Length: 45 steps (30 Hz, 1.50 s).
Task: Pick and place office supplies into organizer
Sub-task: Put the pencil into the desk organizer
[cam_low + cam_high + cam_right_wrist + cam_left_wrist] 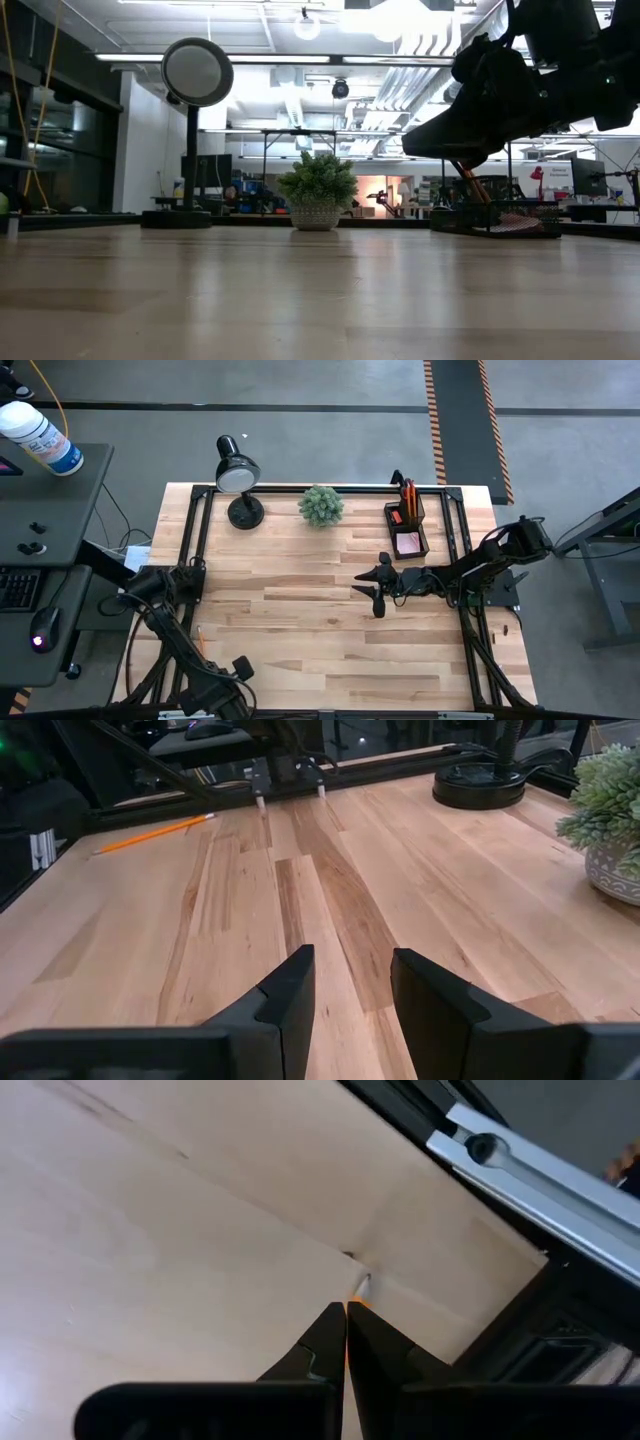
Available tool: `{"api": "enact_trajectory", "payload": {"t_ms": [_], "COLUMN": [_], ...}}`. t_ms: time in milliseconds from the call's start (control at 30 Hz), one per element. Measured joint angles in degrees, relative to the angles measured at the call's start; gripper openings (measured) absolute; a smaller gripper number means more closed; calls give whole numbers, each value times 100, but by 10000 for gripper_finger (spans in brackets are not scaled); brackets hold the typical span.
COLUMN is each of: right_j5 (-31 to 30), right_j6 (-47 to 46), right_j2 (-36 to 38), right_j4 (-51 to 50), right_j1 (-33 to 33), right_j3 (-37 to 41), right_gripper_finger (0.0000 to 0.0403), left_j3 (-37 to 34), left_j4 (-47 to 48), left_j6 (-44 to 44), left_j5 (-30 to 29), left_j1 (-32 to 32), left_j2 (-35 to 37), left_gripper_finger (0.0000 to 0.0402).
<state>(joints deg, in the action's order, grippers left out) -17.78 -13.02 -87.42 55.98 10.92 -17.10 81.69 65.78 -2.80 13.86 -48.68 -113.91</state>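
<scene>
In the left wrist view my left gripper [346, 1308] is shut and points steeply down at the table's near left part. An orange pencil [358, 1295] lies under its fingertips, with the sharpened tip sticking out beyond them. The right wrist view shows an orange pencil [155, 832] lying flat by the table's left edge; I cannot tell whether it is the same one. My right gripper [352, 965] waits open and nearly level over the table's middle right [358, 584]. The black mesh organizer [405, 528] stands at the far right, with orange pencils [408, 495] upright in its cup and a pink pad [407, 543] in its tray. My left gripper stands with its shut fingertips [330, 1330] directly over the pencil near its sharpened end [362, 1285], coming from above and lying along it. The pencil shows as a thin orange line in the slit between the fingers. Whether they touch it, I cannot tell.
A black desk lamp [238, 478] and a small green plant [321, 505] stand along the far edge. A silver frame rail [520, 1170] runs just beyond the table edge near my left gripper. Bare wood lies between the two grippers.
</scene>
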Motion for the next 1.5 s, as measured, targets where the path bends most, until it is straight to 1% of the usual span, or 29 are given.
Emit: {"api": "enact_trajectory", "payload": {"t_ms": [167, 367, 533, 633, 700, 1033, 1500], "right_j5": [-2, -4, -4, -4, -4, -4, -4], "right_j6": [0, -9, -17, -17, -17, -17, -17], "right_j2": [0, 0, 0, 0, 0, 0, 0], "right_j4": [-1, 0, 1, 1, 1, 11, 25], "right_j1": [0, 0, 0, 0, 0, 0, 0], "right_j3": [0, 0, 0, 0, 0, 0, 0], "right_gripper_finger": [124, 124, 124, 124, 124, 124, 124], "left_j3": [-2, -2, -187, -379, -473, -479, -479], "left_j4": [18, 11, -220, -429, -426, -475, -442], "left_j6": [2, 110, 190, 236, 326, 478, 469], "left_j5": [-283, -608, -532, -255, -185, -186, -78], "left_j1": [-233, -318, -309, -311, -311, -311, -309], "left_j2": [0, 0, -2, -2, -2, -2, -2], "left_gripper_finger": [3, 3, 3, 3, 3, 3, 5]}}
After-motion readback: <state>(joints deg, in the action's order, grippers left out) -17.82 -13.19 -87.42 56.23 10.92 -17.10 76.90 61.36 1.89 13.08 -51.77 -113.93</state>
